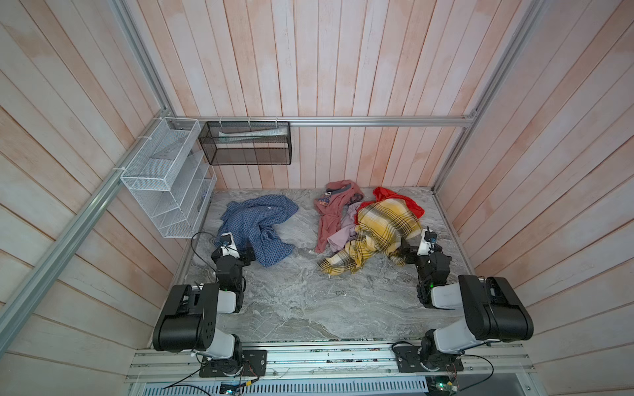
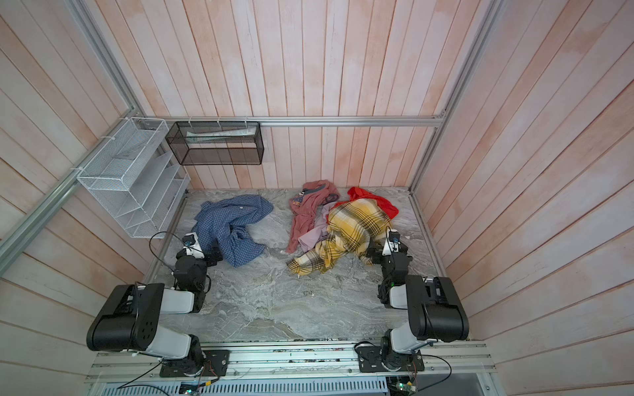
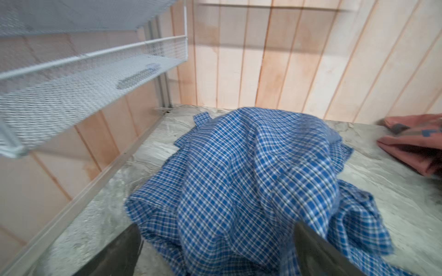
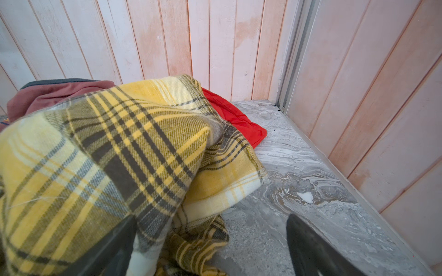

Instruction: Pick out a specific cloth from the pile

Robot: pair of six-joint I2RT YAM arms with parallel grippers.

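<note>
Left gripper point(image 3: 216, 224) is spread wide, grasping nothing. The cloth point(image 3: 251, 172) bulges between and beyond its fingers point(image 3: 318, 248), its near edge cut off. Right gripper point(image 4: 210, 218) is likewise released. The pile point(image 4: 79, 153) lies behind one finger, hiding neither.

white mesh rack point(image 1: 164, 178) beside black mesh basket point(image 1: 247, 156), both wall-hung; marble tabletop point(image 1: 291, 301).
</note>
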